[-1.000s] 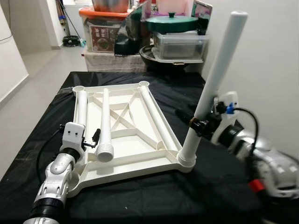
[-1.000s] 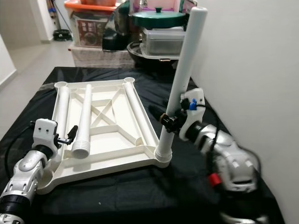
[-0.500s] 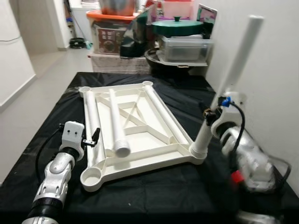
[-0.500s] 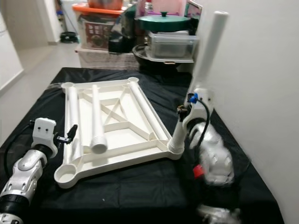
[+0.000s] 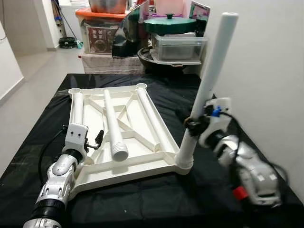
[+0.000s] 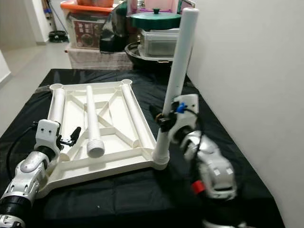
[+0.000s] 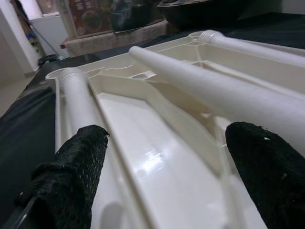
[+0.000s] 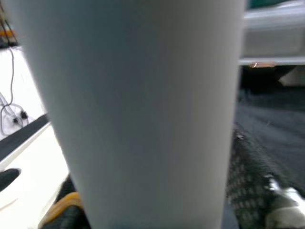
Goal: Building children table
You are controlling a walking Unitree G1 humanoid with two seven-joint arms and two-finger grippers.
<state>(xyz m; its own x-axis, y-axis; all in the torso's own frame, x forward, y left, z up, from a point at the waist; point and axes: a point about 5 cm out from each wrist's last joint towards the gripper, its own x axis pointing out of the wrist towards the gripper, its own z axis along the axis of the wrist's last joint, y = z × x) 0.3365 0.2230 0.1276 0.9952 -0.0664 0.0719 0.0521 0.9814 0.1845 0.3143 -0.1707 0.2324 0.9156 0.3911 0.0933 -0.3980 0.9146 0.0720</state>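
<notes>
A white tabletop (image 5: 137, 159) lies upside down on a black cloth (image 5: 142, 199). 1 white leg (image 5: 209, 80) stands up in the near right corner, leaning a little to the right. The right claw (image 5: 194, 124) is squeezed tight around this leg, low down. 3 more legs lie flat inside the tabletop: a left leg (image 5: 78, 110), a middle leg (image 5: 111, 123) with a ridged end, and a right leg (image 5: 151, 118). The left claw (image 7: 162, 167) is spread wide and holds nothing, at the near left edge of the tabletop. Boxes (image 5: 178, 45) and pots (image 5: 170, 23) sit behind the cloth.
</notes>
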